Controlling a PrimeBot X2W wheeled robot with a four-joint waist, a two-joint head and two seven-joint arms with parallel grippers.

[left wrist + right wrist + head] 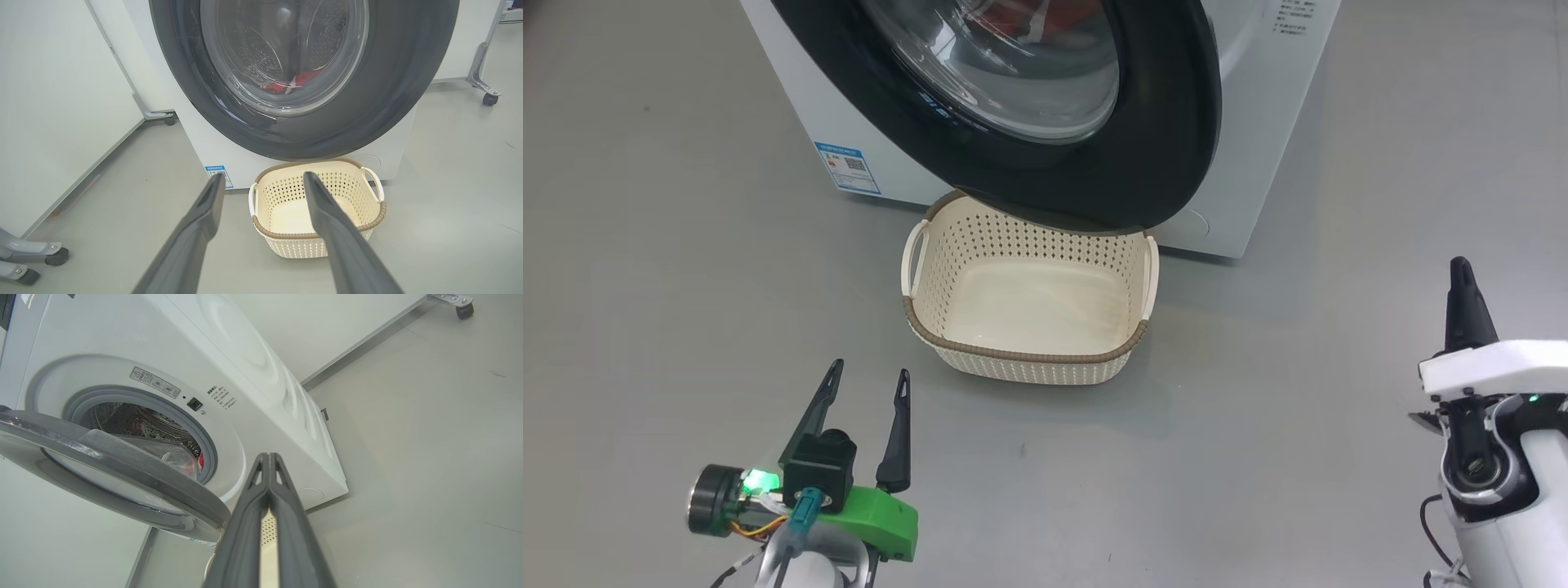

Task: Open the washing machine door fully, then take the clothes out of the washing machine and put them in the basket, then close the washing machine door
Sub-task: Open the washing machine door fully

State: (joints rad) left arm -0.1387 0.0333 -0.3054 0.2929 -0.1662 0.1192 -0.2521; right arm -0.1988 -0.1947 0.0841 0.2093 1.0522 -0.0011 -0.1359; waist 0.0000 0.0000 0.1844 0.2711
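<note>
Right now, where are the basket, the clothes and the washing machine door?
the basket (1029, 245): head view, its perforated back wall.
the clothes (304, 77): left wrist view, red cloth behind the door glass.
the washing machine door (1168, 122): head view, its glossy black ring.

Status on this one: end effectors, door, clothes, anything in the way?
Left end effector open, empty; right end effector shut, empty. Washing machine door ajar, clothes inside drum, basket empty. Door overhangs basket's far rim.
</note>
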